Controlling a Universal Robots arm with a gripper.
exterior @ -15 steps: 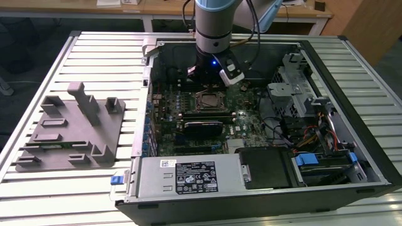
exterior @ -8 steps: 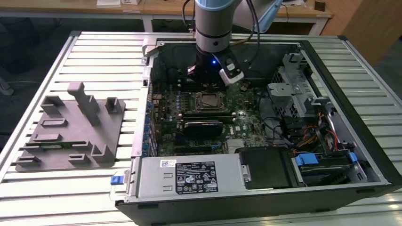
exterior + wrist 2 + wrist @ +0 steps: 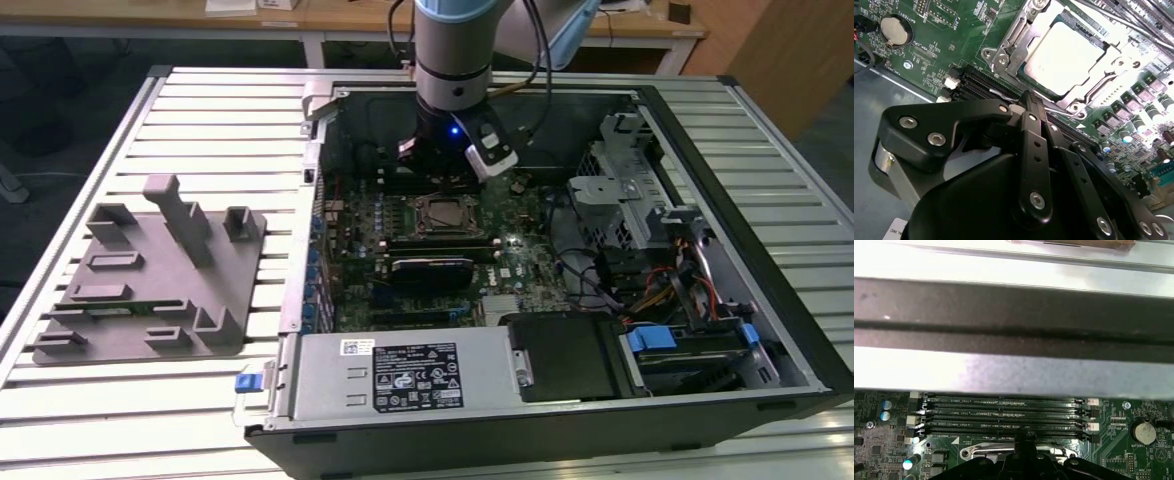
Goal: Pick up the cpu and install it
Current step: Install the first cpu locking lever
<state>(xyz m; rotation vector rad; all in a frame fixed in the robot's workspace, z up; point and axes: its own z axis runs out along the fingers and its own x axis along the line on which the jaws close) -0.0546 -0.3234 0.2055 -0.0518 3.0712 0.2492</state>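
We find the cpu (image 3: 1066,55) already lying in its socket on the motherboard (image 3: 939,35), silver top up, so we judge the placing done and seating it as the step in hand. Our pincer (image 3: 1030,100) hangs just beside the socket frame (image 3: 1004,47), over the memory slots (image 3: 1004,415), its fingers pressed together on nothing. Any further move calls for care around the raised frame and slots. On the counter (image 3: 200,130) at the exterior view's left stands a grey tray (image 3: 147,275).

shiny metal cpu (image 3: 1063,56), matt black plastic gripper (image 3: 1030,102)
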